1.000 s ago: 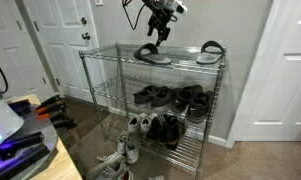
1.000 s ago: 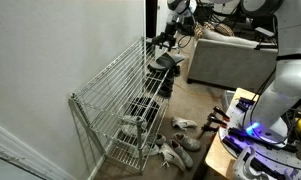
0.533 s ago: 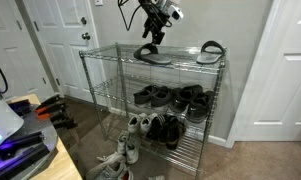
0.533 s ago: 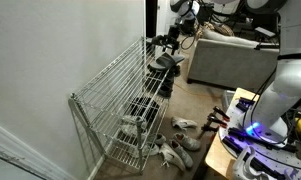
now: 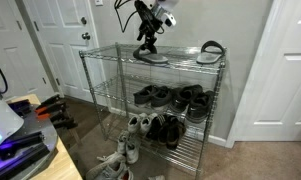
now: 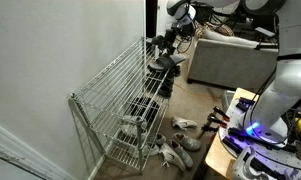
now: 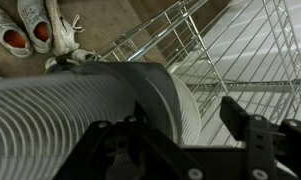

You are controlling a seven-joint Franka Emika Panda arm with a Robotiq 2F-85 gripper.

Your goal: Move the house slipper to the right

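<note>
A dark grey backless slipper (image 5: 152,56) with a pale ribbed sole lies on the wire worktop (image 5: 186,61), at the upper centre of an exterior view. The tool (image 5: 147,42) is down over it, fingers spread and unclamped. Bare wire runs frame-right to another slipper (image 5: 212,50) at the edge.

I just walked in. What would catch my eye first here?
The robot arm stands out first, its fingers down at the dark house slipper on top of a wire shoe rack. Below, black sneakers fill the middle shelf and white sneakers lie scattered on the floor.
</note>
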